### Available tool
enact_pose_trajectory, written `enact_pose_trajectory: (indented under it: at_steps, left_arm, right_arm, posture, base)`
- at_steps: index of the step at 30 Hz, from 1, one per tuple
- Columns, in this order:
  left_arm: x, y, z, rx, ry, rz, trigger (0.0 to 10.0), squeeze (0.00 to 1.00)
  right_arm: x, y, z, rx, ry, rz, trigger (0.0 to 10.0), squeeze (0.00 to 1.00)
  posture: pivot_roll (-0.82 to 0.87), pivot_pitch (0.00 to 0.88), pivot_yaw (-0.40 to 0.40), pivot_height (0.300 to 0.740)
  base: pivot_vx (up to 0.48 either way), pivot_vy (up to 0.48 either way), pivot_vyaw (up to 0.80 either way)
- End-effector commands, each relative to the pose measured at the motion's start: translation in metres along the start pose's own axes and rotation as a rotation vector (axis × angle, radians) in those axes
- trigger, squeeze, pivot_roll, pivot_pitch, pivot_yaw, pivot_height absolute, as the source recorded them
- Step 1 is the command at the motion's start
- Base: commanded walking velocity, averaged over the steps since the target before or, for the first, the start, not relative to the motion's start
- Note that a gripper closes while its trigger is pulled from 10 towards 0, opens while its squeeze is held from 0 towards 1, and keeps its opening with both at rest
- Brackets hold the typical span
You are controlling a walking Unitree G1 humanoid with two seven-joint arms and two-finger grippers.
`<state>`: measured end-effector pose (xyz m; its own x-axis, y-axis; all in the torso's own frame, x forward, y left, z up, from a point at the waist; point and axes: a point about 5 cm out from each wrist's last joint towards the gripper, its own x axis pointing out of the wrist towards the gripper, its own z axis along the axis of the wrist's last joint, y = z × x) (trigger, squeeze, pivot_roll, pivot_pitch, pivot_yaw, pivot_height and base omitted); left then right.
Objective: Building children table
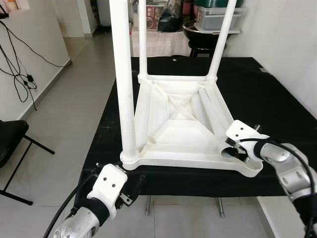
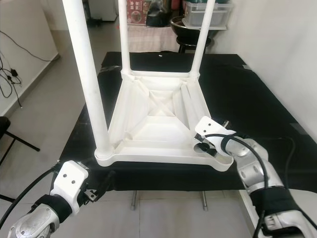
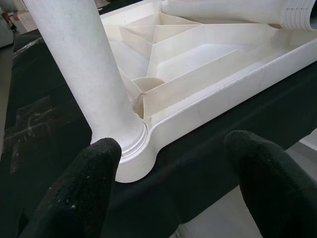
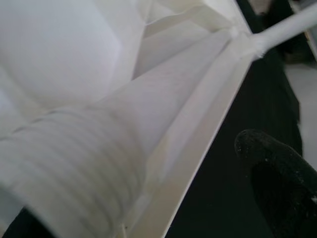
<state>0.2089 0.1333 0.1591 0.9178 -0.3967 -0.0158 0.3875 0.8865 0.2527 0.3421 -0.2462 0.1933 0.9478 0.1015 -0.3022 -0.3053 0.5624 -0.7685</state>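
I see my right gripper (image 1: 233,148) open at the loose leg (image 4: 74,163) lower right, left gripper (image 3: 173,193) jaws apart by the tabletop (image 1: 173,124) corner.

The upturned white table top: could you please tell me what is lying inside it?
Inside the table top a loose white leg lies slanted along the right side, its threaded end at the right hand. The ribs under it are hidden.

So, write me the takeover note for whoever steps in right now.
Left gripper: open, at the black mat's near edge, by the near-left leg.
Right gripper: at the near-right corner, by the loose fourth leg; open.
White table lies upside down on the black mat.
Done: three legs upright in their corners.
Left: stand the fourth leg in the near-right socket, then turn the table over.
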Motion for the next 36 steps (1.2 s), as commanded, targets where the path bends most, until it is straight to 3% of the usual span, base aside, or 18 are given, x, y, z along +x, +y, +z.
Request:
enact_pose_trajectory:
  at_steps: [1,2,3,9,16,19,24,26,27,30,31,32,33,34,36]
  left_arm:
    - [-0.001,0.0,-0.003,0.005,0.009,-0.003,10.0,0.0]
    - [-0.001,0.0,-0.003,0.006,0.009,-0.002,10.0,0.0]
    - [0.0,0.0,-0.003,0.006,0.009,0.0,10.0,0.0]
    - [0.0,0.001,-0.003,0.006,0.008,0.008,10.0,0.0]
    - [0.001,0.004,-0.002,-0.013,0.003,0.021,10.0,0.0]
    - [0.005,0.006,0.002,-0.058,-0.013,0.035,10.0,0.0]
    - [0.01,0.006,0.006,-0.101,-0.033,0.04,10.0,0.0]
    - [0.012,0.006,0.009,-0.132,-0.047,0.039,10.0,0.0]
    - [0.012,0.006,0.009,-0.132,-0.047,0.039,10.0,0.0]
    - [0.014,0.002,0.01,-0.143,-0.053,0.002,10.0,0.0]
    - [0.014,0.002,0.01,-0.143,-0.053,0.002,10.0,0.0]
    - [0.015,-0.001,0.01,-0.155,-0.056,-0.027,10.0,0.0]
    - [0.015,-0.003,0.011,-0.166,-0.058,-0.045,10.0,0.0]
    - [0.016,-0.007,0.011,-0.174,-0.059,-0.073,10.0,0.0]
    - [0.017,-0.009,0.012,-0.179,-0.059,-0.09,10.0,0.0]
  right_arm:
    - [-0.001,0.002,0.003,-0.008,0.003,-0.067,10.0,0.0]
    - [0.0,0.005,0.005,-0.006,-0.006,-0.077,10.0,0.0]
    - [0.001,0.012,0.006,-0.011,-0.013,-0.093,0.0,0.0]
    - [0.001,0.028,0.006,-0.009,-0.019,-0.128,0.0,0.0]
    - [-0.001,0.021,0.002,-0.017,-0.01,-0.182,0.0,0.0]
    - [-0.003,0.016,0.002,-0.004,-0.009,-0.238,0.0,0.0]
    - [-0.005,0.011,0.005,0.102,-0.033,-0.287,0.0,0.0]
    - [-0.007,0.003,0.008,0.222,-0.073,-0.328,0.0,0.0]
    - [-0.007,0.003,0.008,0.222,-0.073,-0.328,0.0,0.0]
    - [-0.01,-0.012,0.017,0.423,-0.18,-0.362,0.0,0.0]
    - [-0.01,-0.012,0.017,0.423,-0.18,-0.362,0.0,0.0]
    - [-0.012,-0.017,0.02,0.468,-0.216,-0.373,7.6,0.0]
    - [-0.013,-0.02,0.022,0.492,-0.236,-0.381,7.6,0.0]
    - [-0.013,-0.022,0.023,0.521,-0.251,-0.378,10.0,0.0]
    - [-0.013,-0.023,0.023,0.539,-0.259,-0.377,10.0,0.0]
  posture:
    - [-0.02,0.118,-0.019,0.74]
    - [-0.02,0.118,-0.019,0.74]
    - [-0.02,0.118,-0.019,0.74]
    - [-0.02,0.116,-0.018,0.74]
    - [-0.03,0.114,-0.014,0.74]
    - [-0.03,0.112,-0.012,0.74]
    - [-0.04,0.109,-0.007,0.74]
    - [-0.04,0.109,-0.006,0.74]
    - [-0.04,0.109,-0.006,0.74]
    - [-0.05,0.102,-0.001,0.74]
    - [-0.05,0.102,-0.001,0.74]
    - [-0.05,0.101,-0.001,0.74]
    - [-0.05,0.098,0.001,0.74]
    - [-0.05,0.097,0.002,0.74]
    - [-0.05,0.097,0.002,0.74]
  base:
    - [0.0,0.0,0.0]
    - [0.0,0.0,0.0]
    - [0.0,0.0,0.0]
    - [0.0,0.0,0.0]
    - [0.0,0.0,0.0]
    - [0.0,0.0,0.0]
    - [0.0,0.0,0.0]
    - [0.0,0.0,0.0]
    - [0.0,0.0,0.0]
    - [0.0,0.0,0.0]
    - [0.0,0.0,0.0]
    - [0.0,-0.409,0.0]
    - [0.0,-0.409,0.0]
    - [0.0,-0.48,0.0]
    - [0.0,-0.48,0.0]
